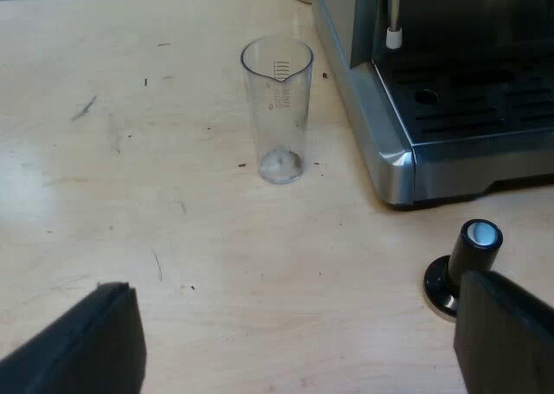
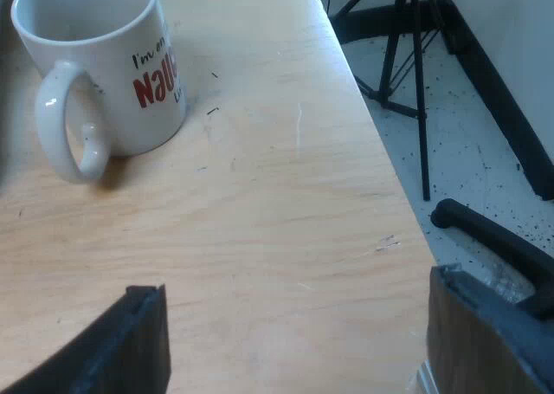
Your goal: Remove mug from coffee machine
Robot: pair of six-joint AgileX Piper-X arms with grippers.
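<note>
Currently the mug [image 2: 112, 74] stands upright on the wooden table [image 2: 286, 229], ahead of my right gripper [image 2: 294, 325] and apart from it. I judge the removal from the machine as done or nearly so.

Handling: I take it for glazed ceramic, so rigid, fairly heavy for its size, smooth enough to slip under the pads, and liable to chip if knocked. Recommended hold: across the rim and wall, or around the loop handle [image 2: 74, 125], which faces the gripper. It appears empty, though only part of the inside is visible.

Appearance: white body, thick rim, red lettering on the side, partly cut off.

Right gripper: fingers spread wide, nothing between them.

Left gripper [image 1: 294, 325]: likewise spread and empty, low over the table. A tamper [image 1: 467, 255] with a black knob stands just beside one finger. Farther off, a clear measuring glass [image 1: 279, 108] stands near the corner of the espresso machine [image 1: 389, 151].
</note>
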